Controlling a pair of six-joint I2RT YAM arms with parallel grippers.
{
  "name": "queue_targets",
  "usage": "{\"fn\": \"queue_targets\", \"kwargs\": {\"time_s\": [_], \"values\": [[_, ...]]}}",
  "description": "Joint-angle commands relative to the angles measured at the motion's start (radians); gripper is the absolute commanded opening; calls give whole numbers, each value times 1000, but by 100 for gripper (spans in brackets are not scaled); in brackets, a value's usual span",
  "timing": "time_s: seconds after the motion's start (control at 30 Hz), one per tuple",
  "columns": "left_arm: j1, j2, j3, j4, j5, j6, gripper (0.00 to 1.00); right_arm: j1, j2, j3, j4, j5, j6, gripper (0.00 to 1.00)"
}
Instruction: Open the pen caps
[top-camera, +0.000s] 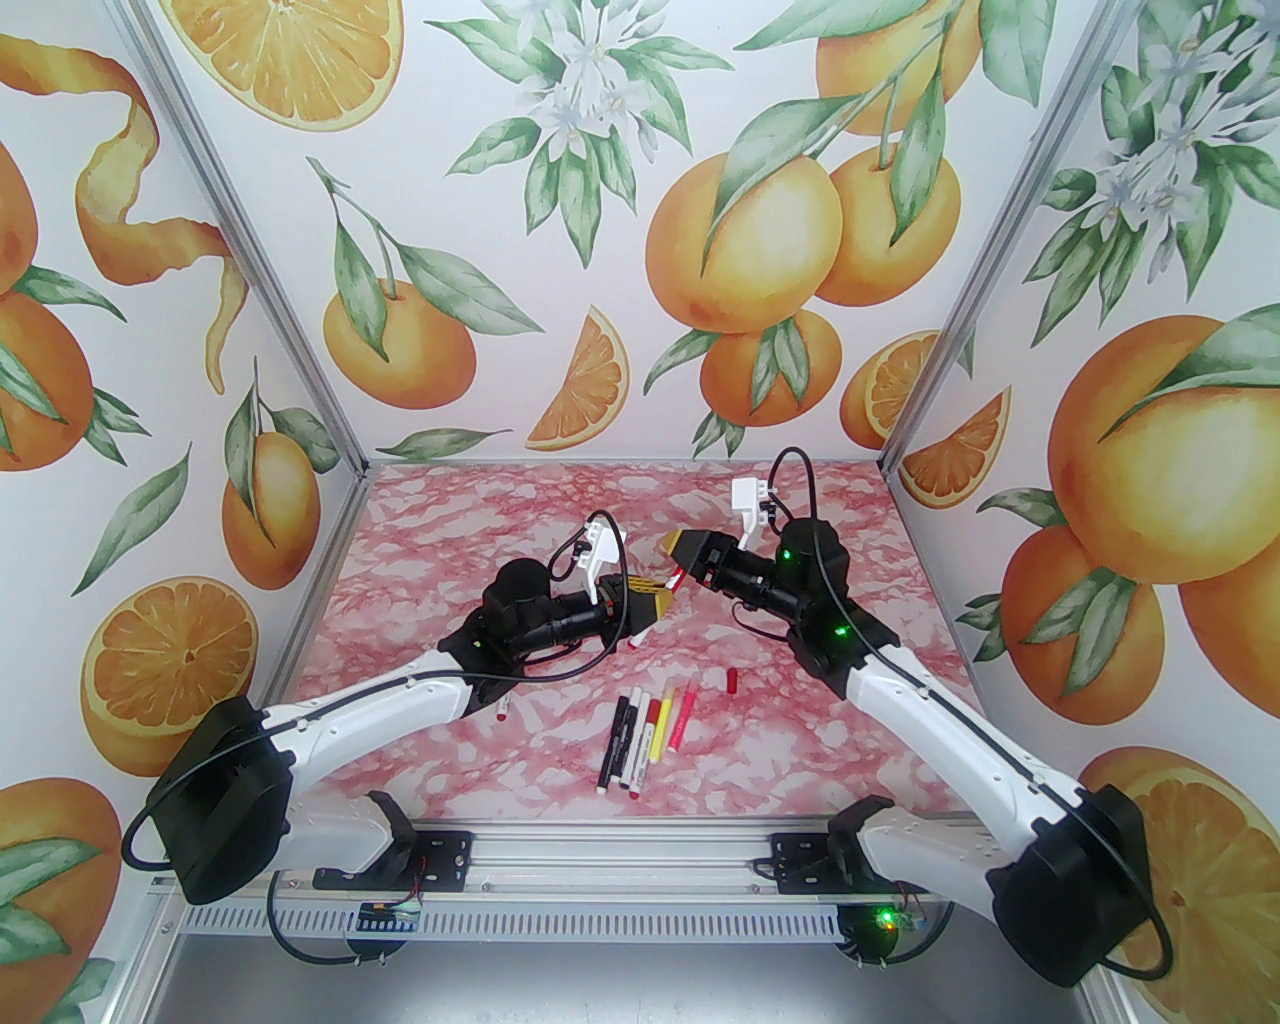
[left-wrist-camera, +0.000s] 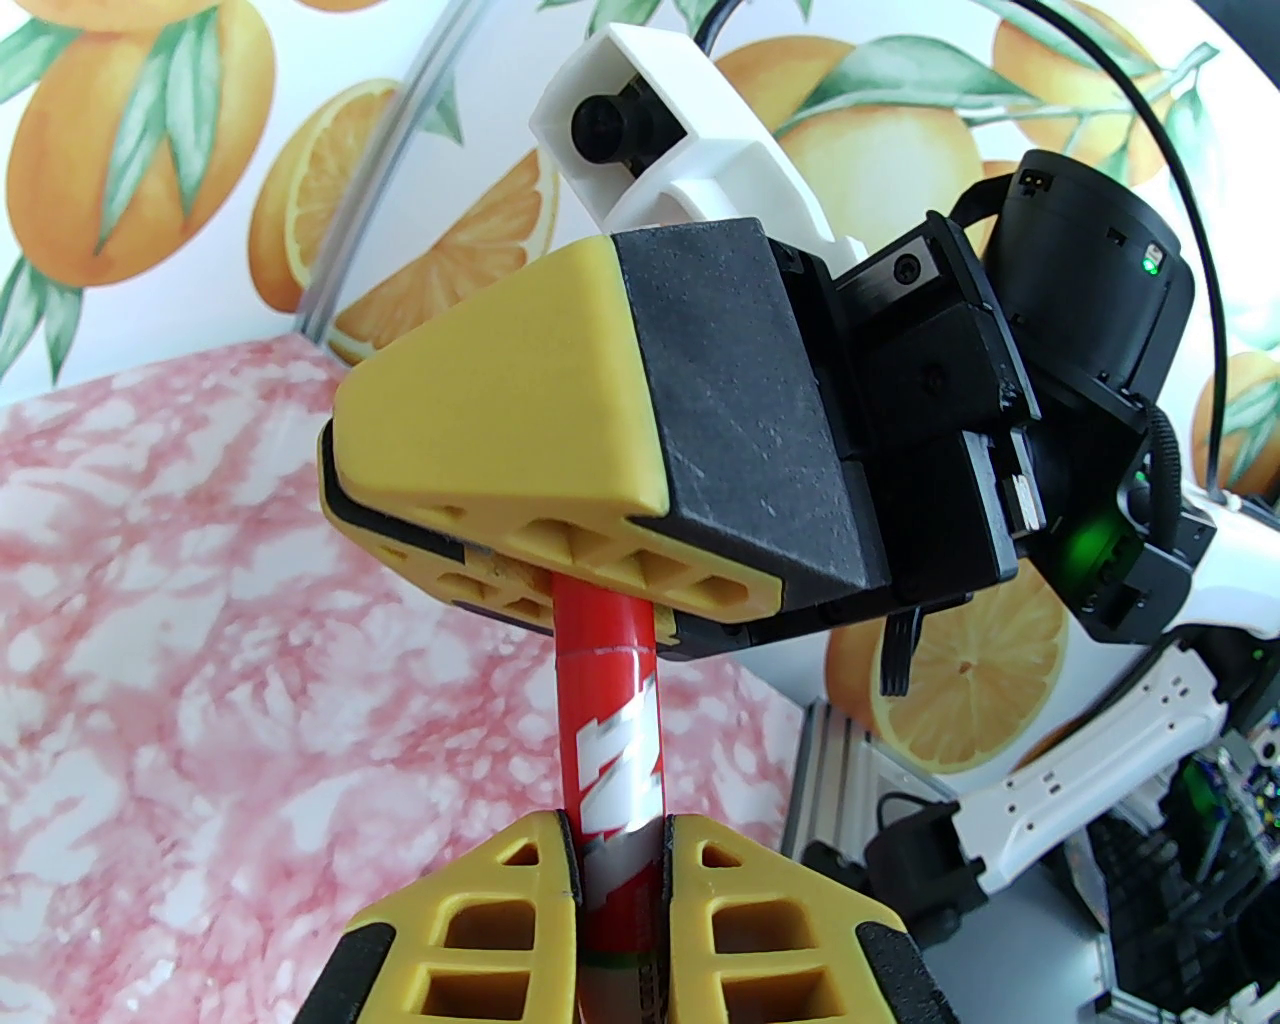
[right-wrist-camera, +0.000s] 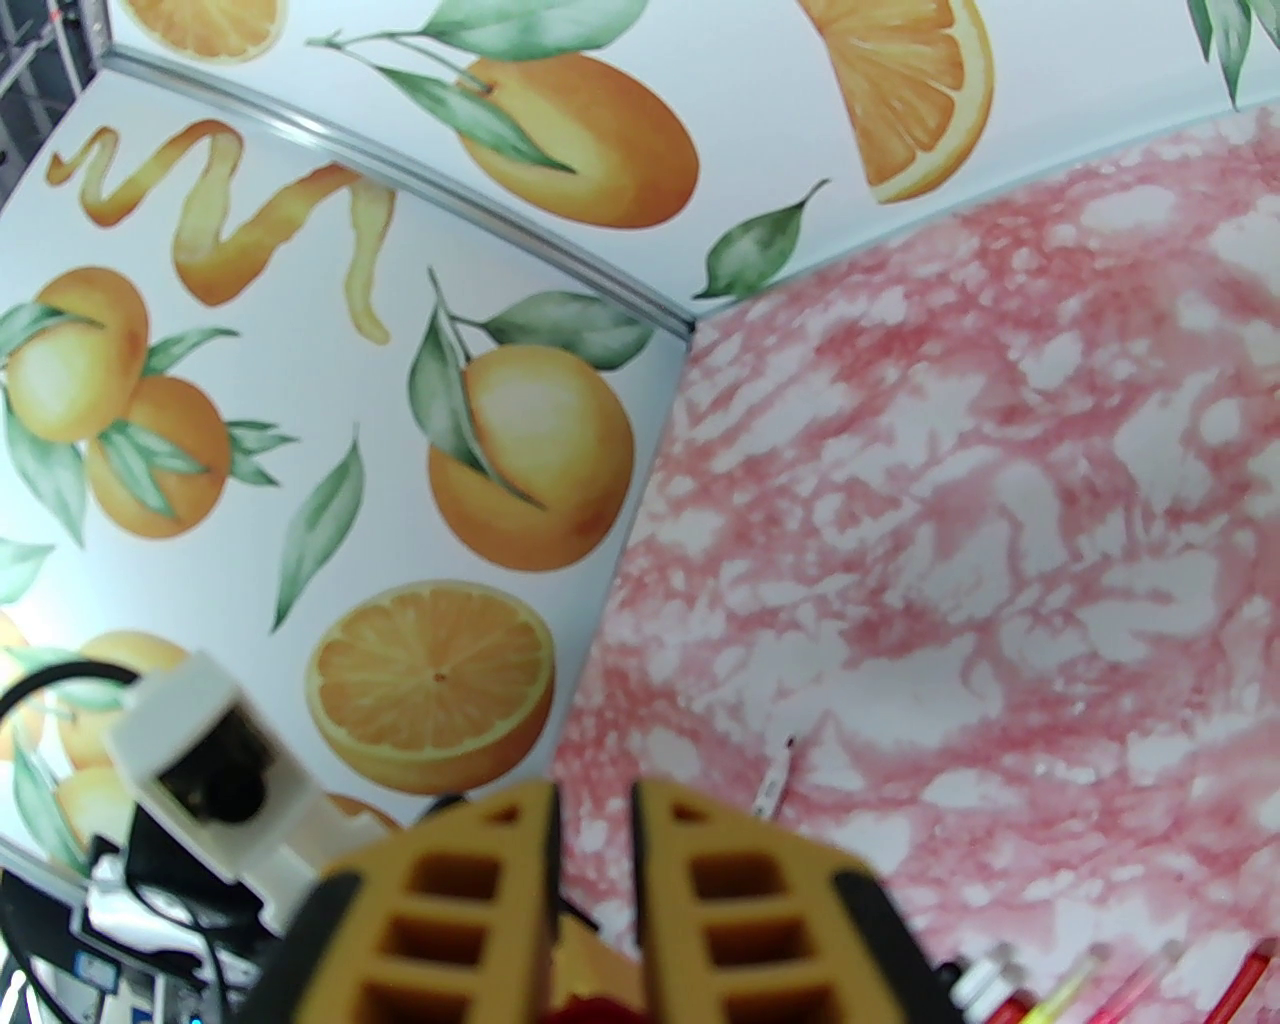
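Currently left gripper (left-wrist-camera: 617, 830) pinches red pen (left-wrist-camera: 608, 720) barrel tight; right gripper (left-wrist-camera: 345, 500) clamps its cap (left-wrist-camera: 603, 625) at pen's 12 o'clock end. Pair held above table (top-camera: 850, 520) centre; spare pens (top-camera: 645, 735) rowed toward 6 o'clock; loose red cap (top-camera: 732, 680) at their 2 o'clock.

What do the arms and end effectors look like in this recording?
The left arm and right arm have white curved links, black joint housings with green lights, and thin black cables looping alongside. The left end effector and right end effector each have a black body, yellow wedge-shaped fingers with lattice cut-outs, and a white camera mount.
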Motion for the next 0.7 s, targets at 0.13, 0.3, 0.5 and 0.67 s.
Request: {"fn": "queue_targets", "kwargs": {"time_s": [0.13,0.3,0.5,0.67], "values": [[-55,10,-88,-298,205,1,0,-142,-11,101,396,269,36,0],[-36,-39,60,-391,125,31,0,-102,-3,96,315,209,11,0],[-4,-94,163,-517,132,80,30,-79,-34,50,257,196,-37,0],[51,-160,131,-544,188,82,49,-75,-65,20,197,192,-74,0]]}}
